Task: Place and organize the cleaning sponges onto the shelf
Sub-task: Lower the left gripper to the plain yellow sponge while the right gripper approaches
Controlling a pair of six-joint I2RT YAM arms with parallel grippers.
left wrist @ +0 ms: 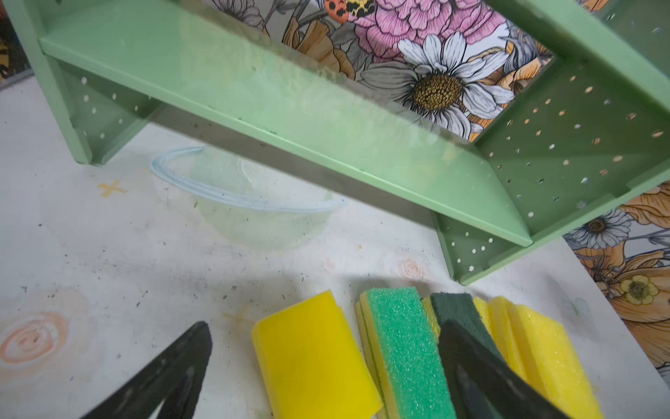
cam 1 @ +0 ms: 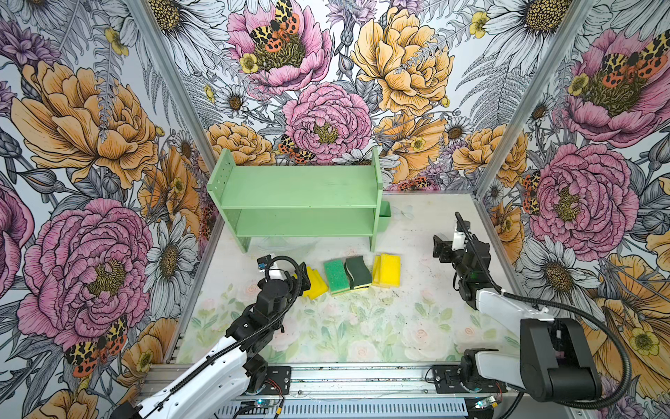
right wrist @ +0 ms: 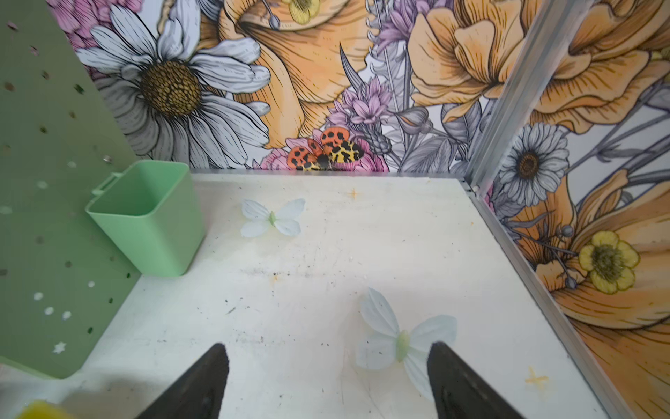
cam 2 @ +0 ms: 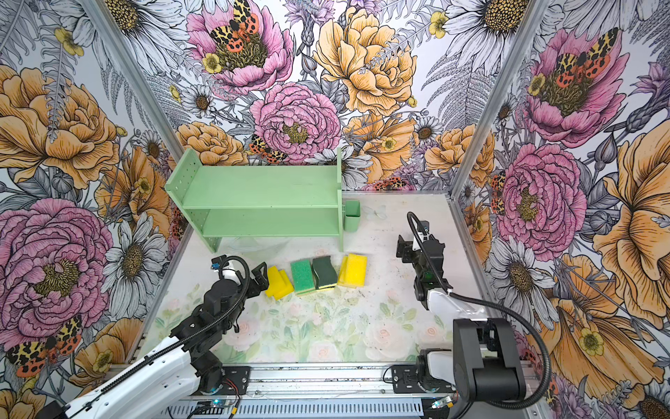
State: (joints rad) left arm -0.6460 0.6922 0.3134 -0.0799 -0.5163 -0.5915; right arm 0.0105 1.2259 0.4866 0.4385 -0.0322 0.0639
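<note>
On the surface before the shelf (cam 1: 301, 187): the cleaning sponges (cam 2: 302, 275), one leaning row, none shelved yet. In order: left yellow stack (cam 1: 315, 284), bright-green-topped sponge (cam 1: 335, 275), dark-green-topped sponge (cam 1: 358, 271), right yellow stack (cam 1: 388, 270). Left jaws: wide apart, empty, raised near the left yellow stack, which the wrist view shows between them. Right jaws: apart, empty, raised well to the right of the row. Step judged: first pick. To do it well, straddle only the end yellow sponge, close gently since foam squashes, and lift clear of the green neighbour just beside it. Containers: both shelf tiers bare; green cup (right wrist: 148, 217) on the shelf's side, empty.
</note>
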